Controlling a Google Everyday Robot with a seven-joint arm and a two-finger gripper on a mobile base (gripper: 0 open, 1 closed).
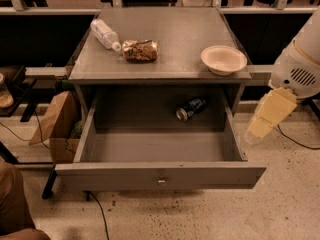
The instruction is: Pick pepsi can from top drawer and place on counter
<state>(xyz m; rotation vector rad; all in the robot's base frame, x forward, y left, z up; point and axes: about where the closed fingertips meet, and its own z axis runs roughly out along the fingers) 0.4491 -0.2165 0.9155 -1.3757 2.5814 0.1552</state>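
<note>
Landmark: wide, shallow grey wooden top drawer [160, 176], pulled fully out, with a small metal lock at the centre of its flat front panel.

Small dark blue-black pepsi can [190, 108]: inside the drawer, lying on its side on the drawer floor in the rear right part. One shiny silver end faces front-left. It is clear of the drawer's right wall.

Flat grey rectangular bench [170, 34] sits directly above the rear of the drawer. On it:
- clear plastic bottle [105, 34], lying down, above the drawer's left rear corner
- crinkled brown snack bag [140, 50], just beside the bottle's cap end
- pale round shallow bowl [224, 59], above the drawer's right rear corner, near the bench's front edge

Pale yellow gripper [257, 129] on the white robot arm [300, 69]: outside the drawer, just beyond its right wall, hanging over the speckled floor [280, 204], well apart from the can. Jaws: spacing cannot be told.

Brown cardboard box [52, 129]: on the floor left of the drawer.
</note>
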